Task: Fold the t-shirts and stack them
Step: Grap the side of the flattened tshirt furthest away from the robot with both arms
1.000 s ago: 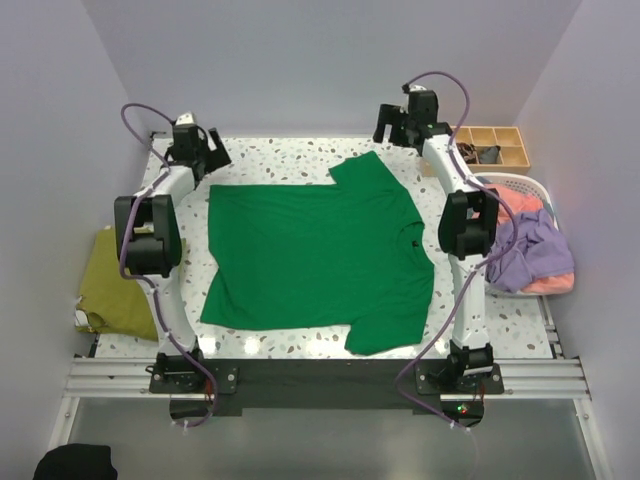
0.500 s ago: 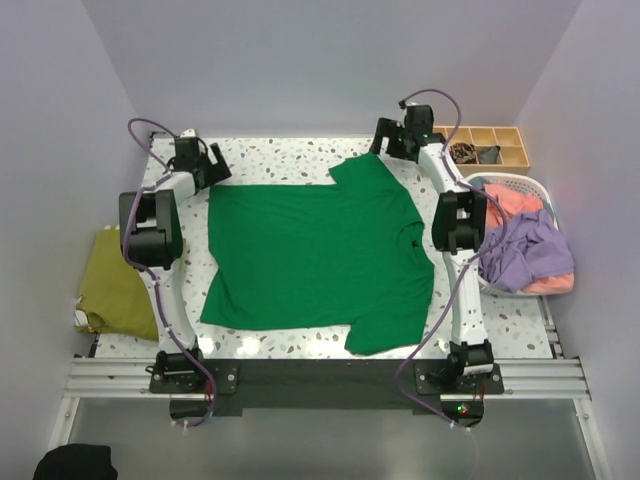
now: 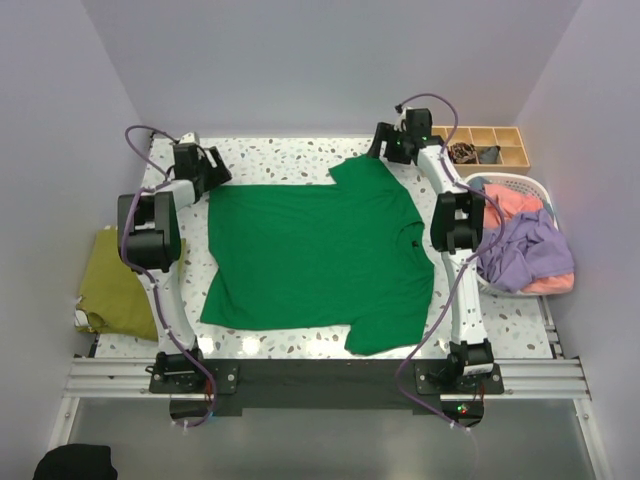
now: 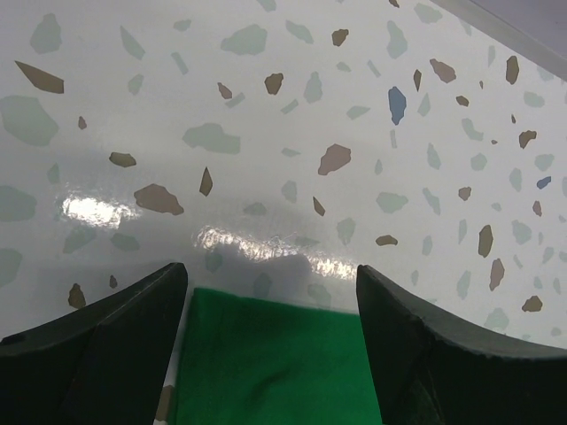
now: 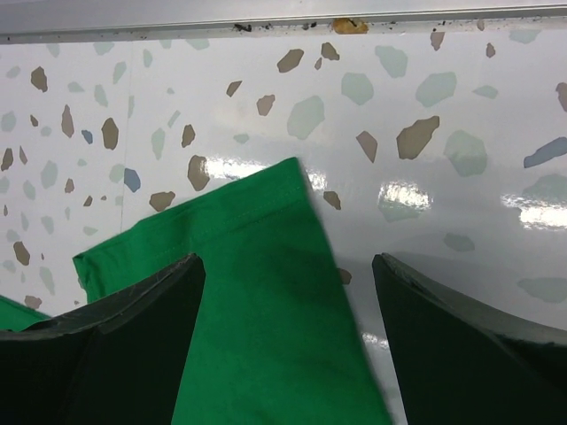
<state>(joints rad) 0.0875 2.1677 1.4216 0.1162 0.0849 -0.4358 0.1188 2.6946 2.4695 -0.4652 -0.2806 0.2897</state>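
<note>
A: Where do we find the green t-shirt (image 3: 315, 255)?

B: We see it spread flat across the middle of the speckled tabletop (image 3: 290, 152). Its collar faces our right, and one sleeve points to the far edge, the other to the near edge.

A: And our left tool (image 4: 270, 282)?

B: It sits at the shirt's far left corner. Its jaws stand wide apart, one on each side of the corner of green cloth, and it has hold of nothing. We cannot tell whether the fingers touch the tabletop.

A: Our right tool (image 5: 288, 263)?

B: It is over the far sleeve, also spread wide. The sleeve end lies loose between the jaws, not gripped.

A: What of the other shirts?

B: We see an olive-yellow t-shirt (image 3: 108, 280) folded flat at the tabletop's left edge, beside our left arm. A lavender t-shirt (image 3: 530, 250) and a coral-pink t-shirt (image 3: 510, 203) are heaped in the white basket (image 3: 520, 177) on the right, the lavender one spilling over its near rim. Behind the basket stands a wooden tray (image 3: 490, 150) of compartments.
</note>
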